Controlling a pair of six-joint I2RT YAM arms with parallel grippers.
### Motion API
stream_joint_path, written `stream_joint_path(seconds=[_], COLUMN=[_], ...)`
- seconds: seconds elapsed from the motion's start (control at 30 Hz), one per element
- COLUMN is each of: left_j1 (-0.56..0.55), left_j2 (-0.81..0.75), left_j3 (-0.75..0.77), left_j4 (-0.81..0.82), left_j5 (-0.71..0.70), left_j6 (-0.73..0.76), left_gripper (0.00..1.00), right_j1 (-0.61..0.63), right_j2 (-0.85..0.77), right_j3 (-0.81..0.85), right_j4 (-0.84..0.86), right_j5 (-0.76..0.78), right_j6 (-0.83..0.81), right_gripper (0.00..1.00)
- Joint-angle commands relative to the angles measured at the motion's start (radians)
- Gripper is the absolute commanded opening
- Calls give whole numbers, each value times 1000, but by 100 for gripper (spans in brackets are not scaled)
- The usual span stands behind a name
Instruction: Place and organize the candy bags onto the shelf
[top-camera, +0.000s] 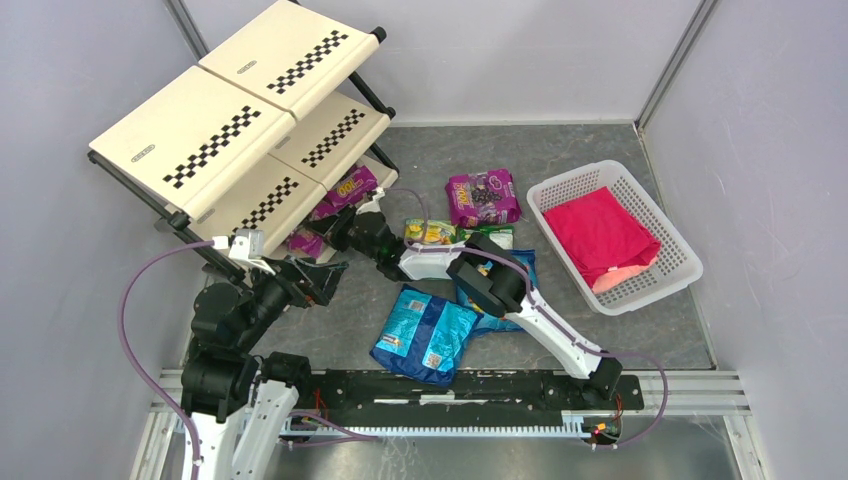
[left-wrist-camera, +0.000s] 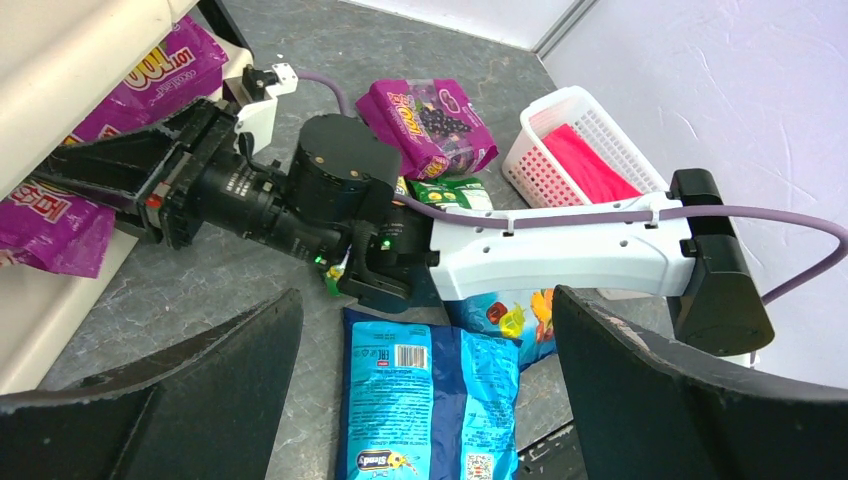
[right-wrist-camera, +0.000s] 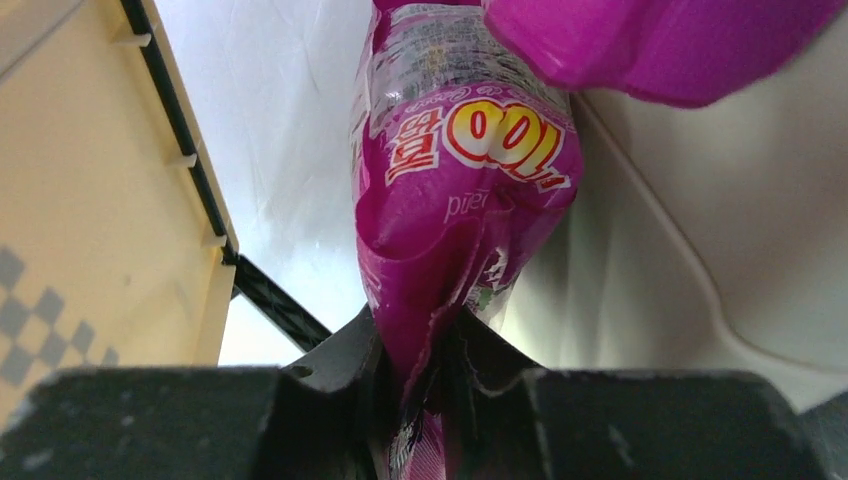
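The right tool (right-wrist-camera: 424, 372) is clamped tight on the crimped edge of a magenta grape bag (right-wrist-camera: 470, 170), which stands up from its fingers against the cream wall of the shelf (top-camera: 195, 135). In the top view this bag sits left of centre, tucked under the shelf's lower panels. A second magenta bag (top-camera: 305, 243) lies on the bottom tier just beside it. The left tool (top-camera: 320, 280) gapes wide and grips nothing, high beside the shelf and pointing toward the right arm. The other bags are spread on the grey counter (top-camera: 600, 150): a blue bag (top-camera: 425, 335) at lower centre, a green-yellow bag (top-camera: 430, 232) and a third magenta bag (top-camera: 483, 197) near the middle. At right, a white basket (top-camera: 680, 240) holds a red cloth (top-camera: 600, 235).
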Motion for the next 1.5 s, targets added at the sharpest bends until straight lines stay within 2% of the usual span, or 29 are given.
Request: stream_joint_path(seconds=[0.0, 0.17, 0.37, 0.63, 0.9, 1.07, 1.23, 1.33, 1.47], left_j1=[-4, -6, -8, -6, -6, -6, -6, -6, -6], left_j2=[5, 27, 35, 44, 45, 45, 48, 51, 53], left_j3=[9, 10, 11, 10, 10, 9, 9, 9, 8], left_j4=[16, 13, 12, 13, 13, 12, 13, 13, 12], left_j5=[-20, -28, -26, -31, -32, -30, -28, -29, -28], left_j6=[28, 26, 26, 25, 24, 24, 25, 24, 23], left_gripper=[100, 100, 100, 100, 100, 100, 100, 100, 100], right_j1=[11, 11, 3, -33, -26, 14, 13, 1, -8], right_j2=[28, 27, 44, 62, 34, -1, 40, 58, 31], right_j3=[129, 102, 136, 103, 123, 109, 173, 176, 149], right_j4=[-24, -51, -84, -72, -92, -118, -141, -131, -147], right_j5=[122, 221, 259, 213, 159, 187, 223, 218, 159], right_j6=[12, 24, -22, -7, -91, -133, -147, -154, -179], right_gripper=[15, 16, 16, 17, 17, 20, 22, 26, 44])
